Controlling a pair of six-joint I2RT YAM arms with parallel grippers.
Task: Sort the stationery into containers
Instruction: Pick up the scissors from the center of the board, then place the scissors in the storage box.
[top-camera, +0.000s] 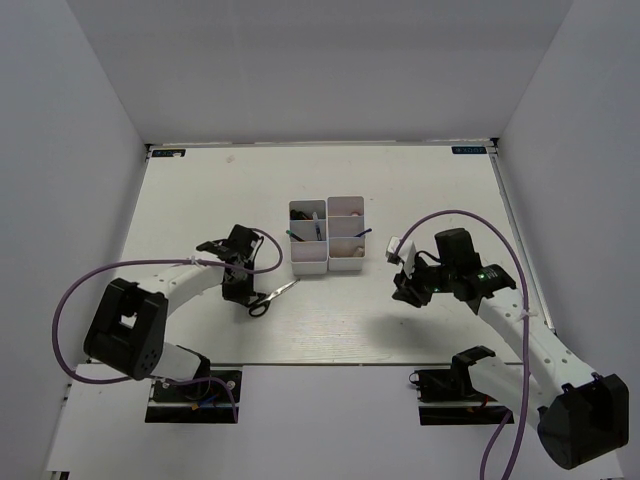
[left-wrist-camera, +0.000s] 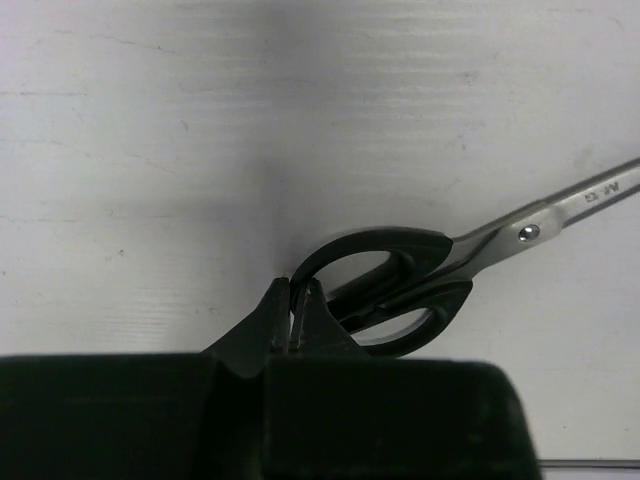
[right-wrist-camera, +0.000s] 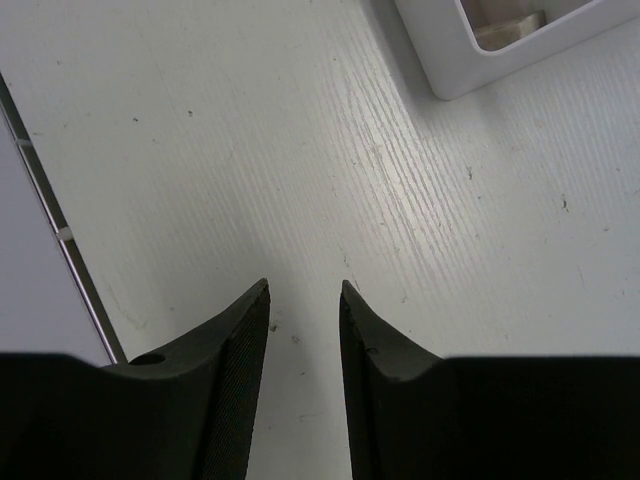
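- The bin block stands mid-table, with bare surface on every side of it. White walls close the table off to the left, the right and beyond the block.
- The black-handled scissors lie flat on the table, nearside and left of the bin block and apart from it. Their blades angle up toward the block's near-left corner.
- The left gripper sits at the handle end, on the side of the scissors away from the block.
- The left wrist view alone shows the grip: the left gripper's tips are pinched together on the rim of one handle loop. The steel blades run off to the upper right.
- The right gripper is right of and nearer than the block, well apart from it.
- In the right wrist view its jaws stand apart over bare table with nothing between them. This view shows a metal strip along the table edge.
- This view also catches one corner of the block, with a beige block lying inside that compartment.
- From above, the block's left column holds dark items and a blue pen. A dark slim item crosses the right column's middle compartment. Finer detail is too small to tell.
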